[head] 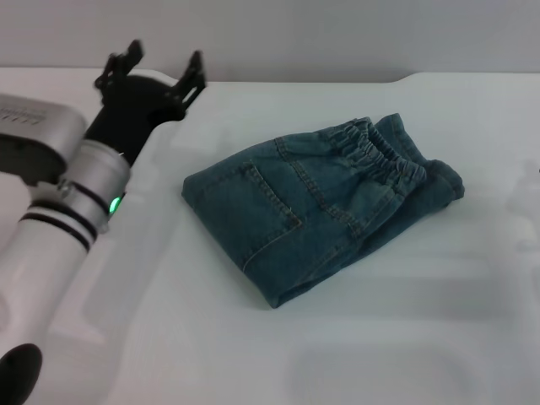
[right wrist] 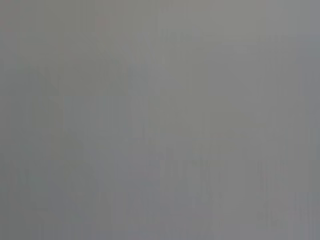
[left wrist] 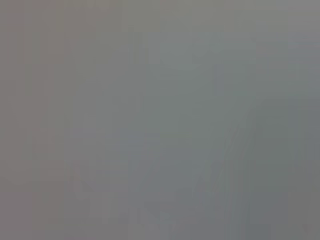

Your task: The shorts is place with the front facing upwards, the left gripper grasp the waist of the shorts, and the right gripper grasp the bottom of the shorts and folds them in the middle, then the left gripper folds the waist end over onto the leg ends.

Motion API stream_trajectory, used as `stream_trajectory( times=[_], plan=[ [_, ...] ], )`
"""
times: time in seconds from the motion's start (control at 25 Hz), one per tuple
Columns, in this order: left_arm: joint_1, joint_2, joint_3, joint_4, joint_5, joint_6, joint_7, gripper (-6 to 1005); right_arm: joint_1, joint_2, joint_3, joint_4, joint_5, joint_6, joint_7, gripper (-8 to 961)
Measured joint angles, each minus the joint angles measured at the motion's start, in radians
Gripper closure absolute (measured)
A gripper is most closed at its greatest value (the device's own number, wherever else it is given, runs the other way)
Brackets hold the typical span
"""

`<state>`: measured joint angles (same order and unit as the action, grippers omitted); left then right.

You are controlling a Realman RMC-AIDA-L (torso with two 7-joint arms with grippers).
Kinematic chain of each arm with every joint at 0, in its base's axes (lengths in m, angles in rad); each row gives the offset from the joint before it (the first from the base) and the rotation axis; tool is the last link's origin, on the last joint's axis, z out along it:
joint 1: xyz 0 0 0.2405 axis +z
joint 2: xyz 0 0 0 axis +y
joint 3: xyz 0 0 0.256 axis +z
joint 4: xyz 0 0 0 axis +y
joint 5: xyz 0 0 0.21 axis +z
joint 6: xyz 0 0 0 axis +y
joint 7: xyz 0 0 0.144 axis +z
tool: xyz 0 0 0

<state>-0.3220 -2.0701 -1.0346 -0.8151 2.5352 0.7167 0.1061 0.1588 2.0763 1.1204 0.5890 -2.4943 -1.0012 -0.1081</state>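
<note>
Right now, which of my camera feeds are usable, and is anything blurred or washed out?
Head view: usable, the shorts read clearly on the white table; the left gripper is slightly smeared, jaws open. Left wrist and right wrist views: flat grey blur, nothing identifiable.

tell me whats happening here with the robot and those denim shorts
The shorts lie folded into a compact bundle on the white table, with the gathered waist on top at the far right end. Nothing is holding them. The left claw is open and raised off to the left, well clear of the fabric. The right claw is out of view, and both wrist views show only blank grey.
</note>
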Motion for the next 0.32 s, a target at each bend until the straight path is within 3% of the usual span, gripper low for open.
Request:
stream_trajectory(
  times=[0.04,0.32],
  plan=[
    [-0.017,-0.002,-0.009,0.085,-0.037,0.036,-0.057,149,0.000,0.001,-0.003,-0.006,0.000,-0.013,0.000,953],
    [-0.026,-0.004,-0.016,0.222,-0.105,0.173,-0.056,149,-0.009,0.006,0.002,-0.026,0.073,-0.065,-0.010,953]
  ],
)
